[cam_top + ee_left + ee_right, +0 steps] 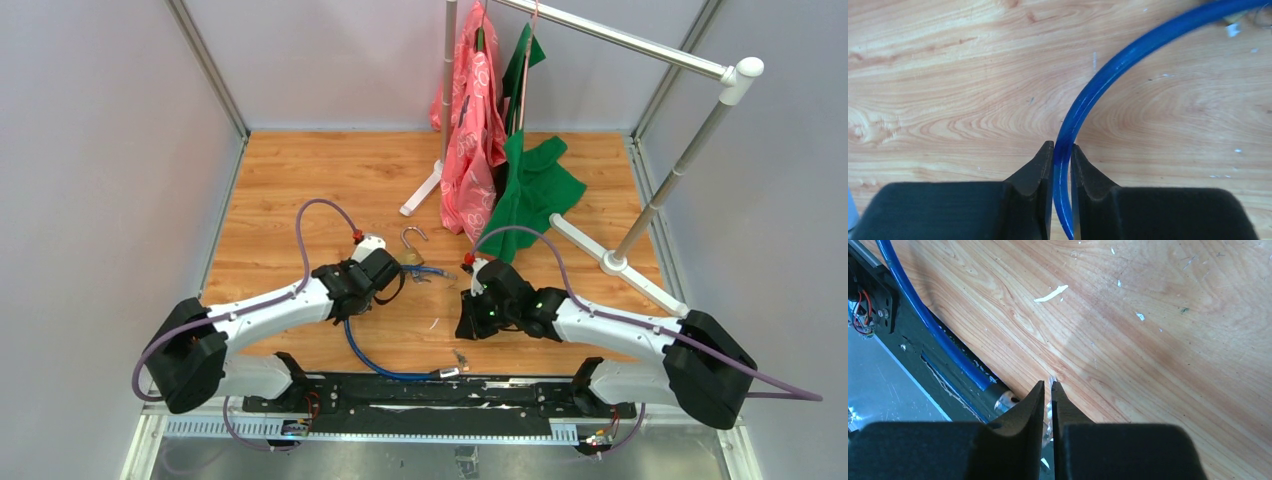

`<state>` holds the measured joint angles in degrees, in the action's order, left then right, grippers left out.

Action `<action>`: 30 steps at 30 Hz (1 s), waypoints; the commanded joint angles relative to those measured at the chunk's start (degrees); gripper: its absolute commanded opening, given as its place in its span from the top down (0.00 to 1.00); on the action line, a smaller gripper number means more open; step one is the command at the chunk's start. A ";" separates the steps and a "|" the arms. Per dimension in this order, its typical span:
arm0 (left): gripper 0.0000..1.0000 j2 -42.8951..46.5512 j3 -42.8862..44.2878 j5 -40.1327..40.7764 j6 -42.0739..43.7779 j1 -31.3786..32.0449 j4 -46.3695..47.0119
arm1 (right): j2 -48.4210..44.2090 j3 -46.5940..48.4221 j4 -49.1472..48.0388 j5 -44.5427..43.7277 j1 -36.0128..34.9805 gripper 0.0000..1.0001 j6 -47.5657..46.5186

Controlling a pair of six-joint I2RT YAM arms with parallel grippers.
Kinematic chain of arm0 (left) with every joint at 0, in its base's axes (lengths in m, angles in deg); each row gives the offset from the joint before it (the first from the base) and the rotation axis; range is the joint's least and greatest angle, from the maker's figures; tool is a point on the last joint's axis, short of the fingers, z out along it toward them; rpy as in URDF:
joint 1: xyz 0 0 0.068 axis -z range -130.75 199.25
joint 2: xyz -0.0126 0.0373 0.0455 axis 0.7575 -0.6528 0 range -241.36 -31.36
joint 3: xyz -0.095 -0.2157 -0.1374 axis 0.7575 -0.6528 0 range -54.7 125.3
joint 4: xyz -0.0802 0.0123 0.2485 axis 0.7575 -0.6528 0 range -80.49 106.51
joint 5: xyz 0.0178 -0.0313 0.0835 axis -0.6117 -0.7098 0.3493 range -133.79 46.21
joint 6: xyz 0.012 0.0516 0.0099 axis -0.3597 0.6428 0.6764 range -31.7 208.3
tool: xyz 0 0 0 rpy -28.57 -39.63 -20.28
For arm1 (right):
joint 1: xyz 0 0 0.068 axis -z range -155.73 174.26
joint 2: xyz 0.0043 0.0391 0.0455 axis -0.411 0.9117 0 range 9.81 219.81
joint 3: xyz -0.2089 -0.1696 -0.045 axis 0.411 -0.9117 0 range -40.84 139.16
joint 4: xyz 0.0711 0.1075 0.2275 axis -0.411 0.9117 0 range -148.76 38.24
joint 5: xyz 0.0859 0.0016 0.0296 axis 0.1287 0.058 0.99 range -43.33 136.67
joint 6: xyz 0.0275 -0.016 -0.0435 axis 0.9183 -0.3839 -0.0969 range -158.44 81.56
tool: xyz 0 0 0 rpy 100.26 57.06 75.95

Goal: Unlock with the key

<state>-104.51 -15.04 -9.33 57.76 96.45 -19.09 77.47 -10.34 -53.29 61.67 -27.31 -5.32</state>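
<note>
Main thing to think about is the small silvery metal key (460,357). I'm fairly sure it's that little glint low in the middle of the top view, just under the right gripper (1049,386) and near the bare end of the blue plastic-coated cable (1098,85). It should be light, stiff, thin and slippery, and it's lying flat on wood, so I'd pinch it by the wide bow end and leave the blade free. The right fingers are nearly together with a sliver of something shiny in the slit, but I can't tell if they're actually clamping it. The left gripper (1063,150) has its fingers clamped on the cable, which looks springy and holds its curve. The brass padlock (412,256) sits just right of that gripper, mid-frame, shackle sticking up. I'd guess it's dense for its size and likely to skid if poked. The wood-grain surface (300,180) is smooth with pale flecks. Grey walls all round, and a white clothes rack (620,40) with a red patterned garment (475,130) and a green garment (535,185) fills the upper right.
</note>
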 commanded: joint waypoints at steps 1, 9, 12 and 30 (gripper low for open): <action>1.00 2.45 2.52 1.42 1.42 1.05 1.81 | -0.90 0.97 0.40 -0.32 0.62 0.87 -0.88; 1.00 -0.54 9.42 7.79 5.62 0.94 1.49 | -2.09 1.29 1.08 -0.65 0.62 0.71 -1.00; 1.00 -3.63 12.52 10.96 8.61 0.96 1.58 | -3.18 1.57 2.03 -1.22 0.68 0.66 -1.30; 1.00 -20.78 25.49 6.99 22.16 -11.98 5.85 | -11.14 -0.62 7.58 -3.56 1.01 0.63 -2.89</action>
<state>-122.19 6.75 -3.30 76.36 86.24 -14.24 68.44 -10.25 -48.81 59.84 -27.11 -6.87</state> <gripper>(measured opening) 0.167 0.368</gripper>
